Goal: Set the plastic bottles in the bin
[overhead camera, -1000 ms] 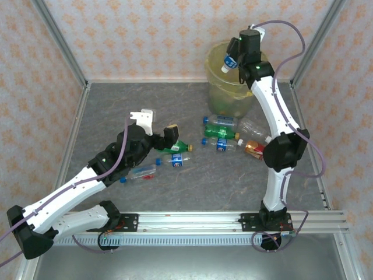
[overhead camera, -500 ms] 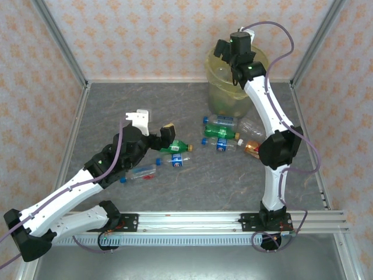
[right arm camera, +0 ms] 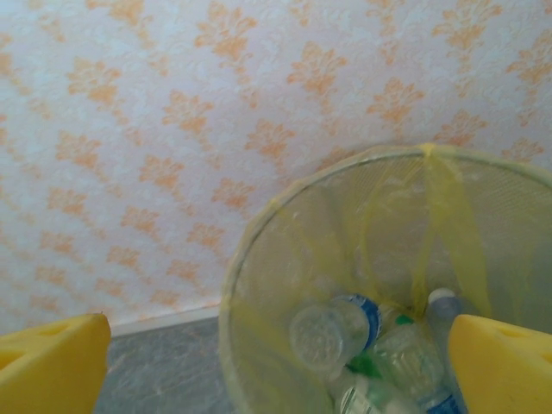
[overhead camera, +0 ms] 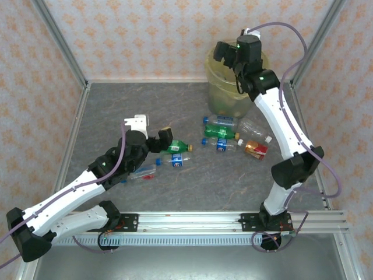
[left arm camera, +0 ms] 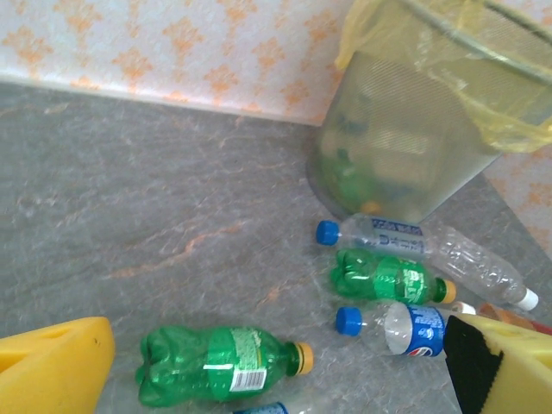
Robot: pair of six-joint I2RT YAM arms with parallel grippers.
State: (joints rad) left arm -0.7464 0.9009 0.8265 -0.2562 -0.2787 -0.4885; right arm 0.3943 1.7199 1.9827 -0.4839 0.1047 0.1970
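The bin (overhead camera: 233, 87) stands at the back of the table, pale yellow with a yellow liner. My right gripper (overhead camera: 232, 57) hangs open over its mouth, holding nothing. In the right wrist view, several plastic bottles (right arm camera: 336, 332) lie inside the bin (right arm camera: 259, 250), below the right gripper (right arm camera: 276, 366). My left gripper (overhead camera: 151, 130) is open above a lying green bottle (overhead camera: 178, 147) with a yellow cap. The left wrist view has that green bottle (left arm camera: 211, 362) between the wide-open yellow pads of the left gripper (left arm camera: 280, 355), untouched.
More bottles lie near the bin's foot: a clear one with a blue cap (left arm camera: 392, 235), a green one (left arm camera: 388, 278) and a blue-labelled one (left arm camera: 401, 326). A crushed clear bottle (overhead camera: 253, 128), a red-labelled one (overhead camera: 255, 149) and two by my left arm (overhead camera: 141, 172) remain.
My right gripper opened over the bin and the blue-labelled bottle it held is gone from its fingers. The left gripper shifted slightly near the green bottle.
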